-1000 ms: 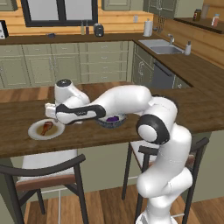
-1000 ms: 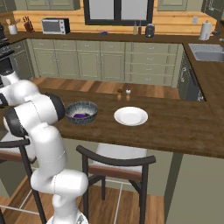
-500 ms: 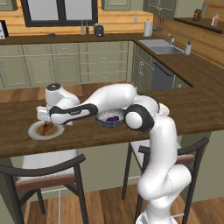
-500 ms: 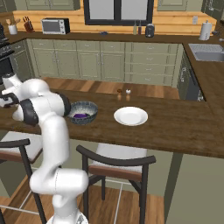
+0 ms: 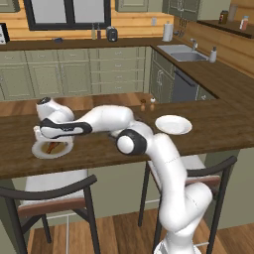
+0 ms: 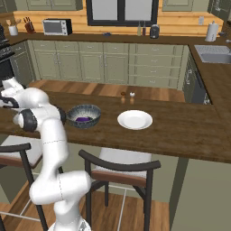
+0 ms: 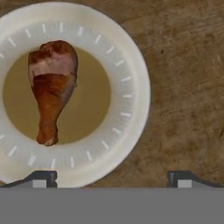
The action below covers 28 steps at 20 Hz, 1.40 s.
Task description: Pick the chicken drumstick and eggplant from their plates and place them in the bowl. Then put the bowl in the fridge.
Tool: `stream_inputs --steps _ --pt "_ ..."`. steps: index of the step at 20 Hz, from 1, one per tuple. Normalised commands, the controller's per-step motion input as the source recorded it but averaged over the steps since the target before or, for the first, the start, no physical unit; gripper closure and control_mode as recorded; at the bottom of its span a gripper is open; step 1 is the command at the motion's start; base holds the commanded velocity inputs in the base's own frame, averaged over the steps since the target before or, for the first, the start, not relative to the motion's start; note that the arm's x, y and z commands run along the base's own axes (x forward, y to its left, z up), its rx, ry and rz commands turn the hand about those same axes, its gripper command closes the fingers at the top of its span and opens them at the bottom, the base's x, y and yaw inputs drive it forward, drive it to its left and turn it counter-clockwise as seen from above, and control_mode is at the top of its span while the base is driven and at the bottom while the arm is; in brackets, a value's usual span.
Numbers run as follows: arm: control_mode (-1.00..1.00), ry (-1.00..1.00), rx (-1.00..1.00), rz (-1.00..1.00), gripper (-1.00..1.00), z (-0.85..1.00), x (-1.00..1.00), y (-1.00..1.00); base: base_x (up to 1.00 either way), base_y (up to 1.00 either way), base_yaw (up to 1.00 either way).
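1. Drumstick first: the chicken drumstick [image 7: 51, 87] lies on its white plate [image 7: 131, 65], fat end away from the fingers and thin bone end toward them, ahead of the left fingertip [image 7: 41, 178] rather than centred between the two.
2. The gripper [image 7: 112, 179] looks straight down on that plate with its fingers spread wide and nothing between them. It hangs above the meat without touching it, which suits a descent onto it from above.
3. Since the drumstick sits off to the left-finger side of the gap, the hand likely needs a small sideways shift before lowering, so that the fingers straddle the meat and not the plate's raised rim.
4. In the left base view the arm reaches far out along the wooden counter [image 5: 218, 129] to this plate, with the drumstick a brown streak just under the hand.
5. The eggplant [image 6: 82, 119] already rests as a purple patch inside the dark patterned bowl [image 6: 84, 115], well away from the fingers, back beside the arm's elbow.
6. Next to the bowl, the second plate [image 6: 135, 120] stands bare, so by the look of it half of the loading is done.
7. The fridge step is not yet begun.
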Motion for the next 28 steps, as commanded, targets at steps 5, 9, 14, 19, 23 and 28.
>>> stream_inputs --steps 5,9,14,19,23,28 --pt "-1.0 0.01 0.0 0.0 -1.0 -0.46 0.25 0.0 0.0 0.0 0.0" --pt "-1.0 0.0 0.0 0.0 -1.0 -0.38 0.02 0.02 0.0 0.0 0.0" --pt "-1.0 -0.04 0.0 0.0 -1.0 -0.33 0.0 0.0 0.0 0.0 0.0" --pt "-1.0 -0.05 0.02 0.0 -1.0 -0.12 0.0 0.0 0.0 0.0 0.0" --pt "-1.0 -0.04 0.07 0.0 -1.0 -0.03 0.0 -0.04 0.0 0.0 0.0" --pt "-1.0 -0.03 0.09 0.0 -1.0 -0.06 0.02 -0.04 0.0 0.0 0.0"
